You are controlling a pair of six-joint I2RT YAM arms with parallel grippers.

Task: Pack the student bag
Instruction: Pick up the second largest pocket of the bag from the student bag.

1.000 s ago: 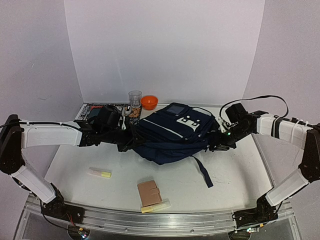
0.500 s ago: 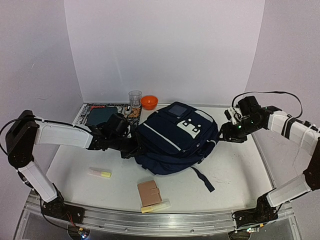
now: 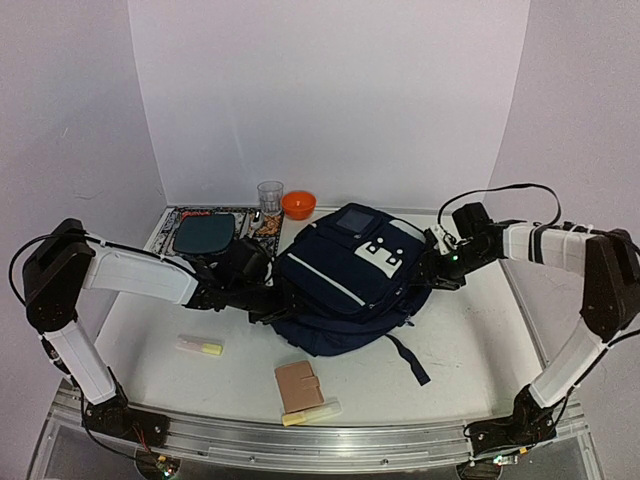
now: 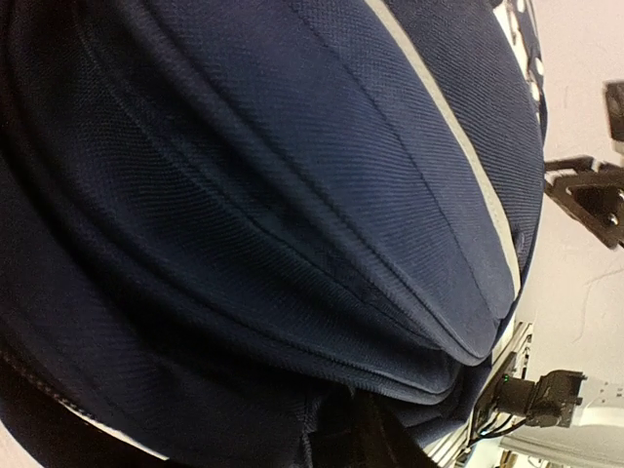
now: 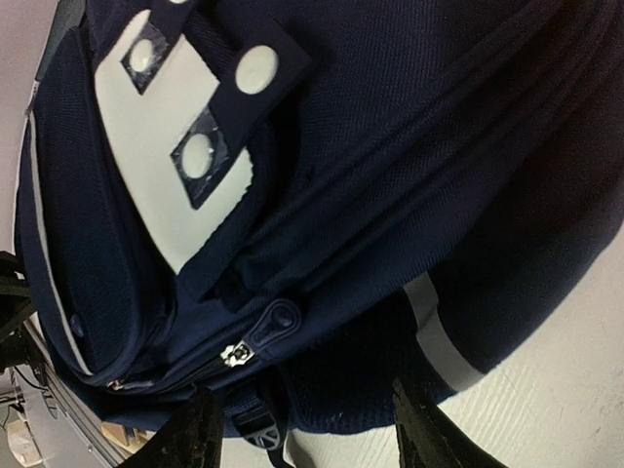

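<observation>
The student bag point(image 3: 350, 285) is a navy backpack with a white stripe, lying in the middle of the table with a strap trailing toward me. My left gripper point(image 3: 270, 298) presses into the bag's left side. In the left wrist view navy fabric point(image 4: 292, 195) fills the frame and hides the jaws. My right gripper point(image 3: 432, 272) sits at the bag's right side. In the right wrist view the right gripper point(image 5: 307, 429) is open, its dark fingers point(image 5: 195, 429) standing apart just below the bag's lower edge, near a zip pull point(image 5: 234, 353) and white buckle patch point(image 5: 166, 166).
A yellow highlighter point(image 3: 200, 347), a tan wallet point(image 3: 299, 385) and a second highlighter point(image 3: 310, 412) lie on the near part of the table. At the back stand a tray point(image 3: 205, 233) holding a dark teal item, a glass point(image 3: 269, 195) and an orange bowl point(image 3: 298, 204).
The right gripper has opened, let go of the bag, pulled away and come back beside it. The bag has settled onto the table. The left arm has pushed in closer.
</observation>
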